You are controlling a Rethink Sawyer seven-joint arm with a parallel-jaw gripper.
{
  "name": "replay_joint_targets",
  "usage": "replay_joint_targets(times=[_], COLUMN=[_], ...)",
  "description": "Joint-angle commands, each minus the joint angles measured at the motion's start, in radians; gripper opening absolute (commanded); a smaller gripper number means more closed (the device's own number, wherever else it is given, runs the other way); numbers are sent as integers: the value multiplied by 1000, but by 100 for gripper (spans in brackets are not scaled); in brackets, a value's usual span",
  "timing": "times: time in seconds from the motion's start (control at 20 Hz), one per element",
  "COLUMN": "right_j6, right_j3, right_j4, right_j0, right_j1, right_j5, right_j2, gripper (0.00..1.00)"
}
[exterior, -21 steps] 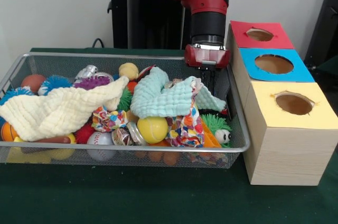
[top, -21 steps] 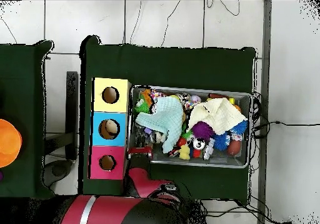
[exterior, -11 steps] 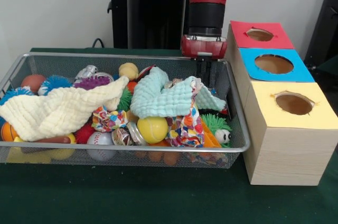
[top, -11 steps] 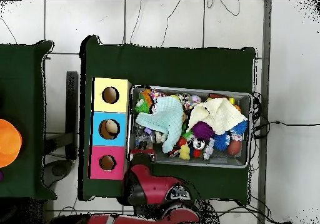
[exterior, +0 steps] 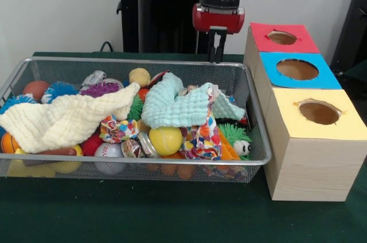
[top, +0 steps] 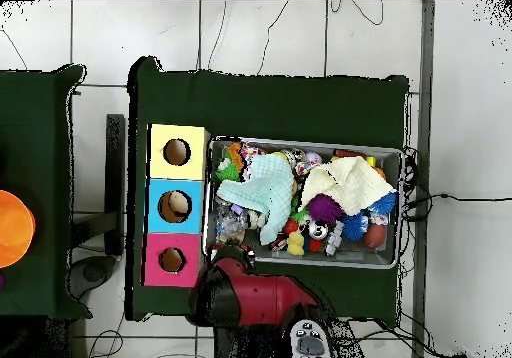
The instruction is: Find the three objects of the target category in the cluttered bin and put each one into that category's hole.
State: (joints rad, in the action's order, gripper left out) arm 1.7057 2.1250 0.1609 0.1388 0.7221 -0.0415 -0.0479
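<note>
The wire bin [exterior: 143, 161] is heaped with toys and cloths: a mint cloth [exterior: 175, 102], a pale yellow cloth [exterior: 63, 120], a patterned cloth [exterior: 202, 137], a yellow ball [exterior: 166, 140], a baseball [exterior: 108, 151], a tan ball [exterior: 139, 75] and spiky balls. My gripper [exterior: 217, 55] hangs above the bin's far right corner, beside the red box [exterior: 298, 39]. Its fingers stand close together with nothing seen between them. In the overhead view the red arm [top: 245, 289] covers the gripper just below the bin [top: 300, 141].
Three boxes with round holes line the bin's right side: red, blue [exterior: 321, 79] and yellow [exterior: 344, 125]. The overhead view shows them as a column, yellow [top: 160, 154], blue [top: 158, 206], red [top: 155, 261]. An orange object [top: 12, 229] lies at the left edge.
The gripper has risen out of the bin's far right corner, from behind the mint cloth to above the rim. Nothing came up with it, and the bin's contents look unmoved.
</note>
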Motion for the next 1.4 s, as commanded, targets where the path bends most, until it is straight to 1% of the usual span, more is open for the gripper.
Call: replay_joint_targets(times=[0.05, 0.3, 0.4, 0.55, 0.65, 0.8, 1.1, 1.15, 1.4], right_j6=[74, 59, 66, 108, 131, 147, 140, 139, 132], right_j3=[-50, -54, -48, -35, -39, -39, -41, -44, -45], right_j4=[30, 19, 17, 38, 48, 50, 67, 69, 82], right_j0=[18, 22, 35, 39, 34, 17, 8, 5, -9], right_j1=[135, 178, 181, 117, 56, 38, 19, 16, 7], right_j5=[100, 164, 155, 31, -49, -108, -164, -172, -208], right_j2=[108, 125, 144, 161, 157, 137, 113, 109, 84], gripper=[0, 0, 0, 0, 0, 0, 0, 100, 100])
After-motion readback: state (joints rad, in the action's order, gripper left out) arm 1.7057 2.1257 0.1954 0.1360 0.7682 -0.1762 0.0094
